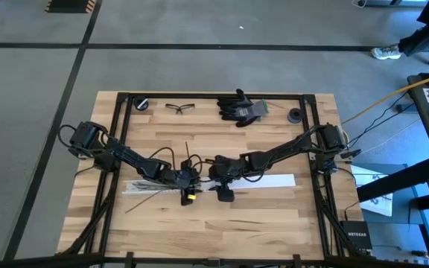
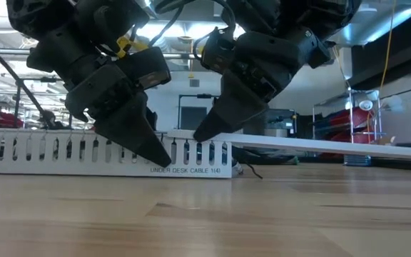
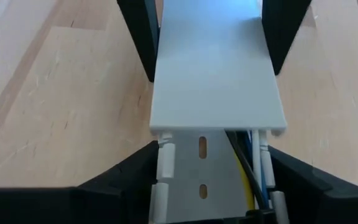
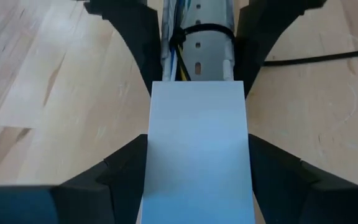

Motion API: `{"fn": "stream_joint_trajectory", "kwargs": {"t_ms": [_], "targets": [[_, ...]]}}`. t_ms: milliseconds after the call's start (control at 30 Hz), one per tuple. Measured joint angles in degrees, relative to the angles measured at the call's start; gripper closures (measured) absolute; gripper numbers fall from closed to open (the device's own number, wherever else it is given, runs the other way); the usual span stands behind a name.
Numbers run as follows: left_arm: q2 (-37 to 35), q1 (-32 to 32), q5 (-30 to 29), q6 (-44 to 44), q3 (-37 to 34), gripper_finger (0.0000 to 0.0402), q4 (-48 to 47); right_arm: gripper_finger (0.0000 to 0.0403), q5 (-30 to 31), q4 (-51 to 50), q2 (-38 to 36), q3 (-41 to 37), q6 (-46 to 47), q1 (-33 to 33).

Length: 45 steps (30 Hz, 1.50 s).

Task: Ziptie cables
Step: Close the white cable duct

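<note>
Both dark grippers, left (image 1: 187, 181) and right (image 1: 219, 181), straddle a white slotted plastic rail (image 2: 63, 151) mid-table, fingers spread either side. Thin dark cables (image 4: 178, 43) lie inside, already cinched by one black ziptie (image 4: 207, 30). A flat white cover strip (image 4: 197, 149) partly closes the rail; more remains.

The slotted rail (image 2: 105, 153) is white with dark lettering, its flat cover (image 4: 197, 149) pale grey-white, the wires (image 3: 250, 180) inside black, yellow and perhaps blue, the tie (image 4: 201, 31) black, the table (image 1: 274, 223) light wood-grained
</note>
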Motion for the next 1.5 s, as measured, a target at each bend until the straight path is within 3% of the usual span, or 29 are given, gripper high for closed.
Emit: {"fn": "stream_joint_trajectory", "kwargs": {"t_ms": [233, 567, 800, 1033, 1267, 1500], "targets": [[0.0, 0.0, 0.0, 0.2, 0.0, 0.0181, 0.2, 0.0178, 0.0, 4.6, 1.8, 0.3, 1.5, 0.0], [0.0, 0.0, -0.1, 1.0, -0.1, 0.0181, 0.9, 0.0178, -0.5, 1.4, 6.4, 7.0, 1.3, 0.0], [0.1, 0.0, -0.1, 0.3, -0.1, 0.0164, 1.2, 0.0177, -0.7, 1.2, 6.4, 7.1, 1.0, 0.0], [-0.1, 0.2, 0.0, 0.4, -0.1, 0.0113, 1.3, 0.0122, -1.2, 0.1, 6.4, 7.0, -1.2, -0.1], [-6.4, 0.0, 0.0, 1.9, 0.1, 0.0103, -0.4, 0.0072, -1.0, -7.7, 0.9, 7.0, -4.1, -0.7], [-16.3, -1.1, -0.3, -3.3, 1.1, 0.0102, -15.4, 0.0066, 0.8, -13.5, -4.5, 7.0, -7.8, -0.3]]}}
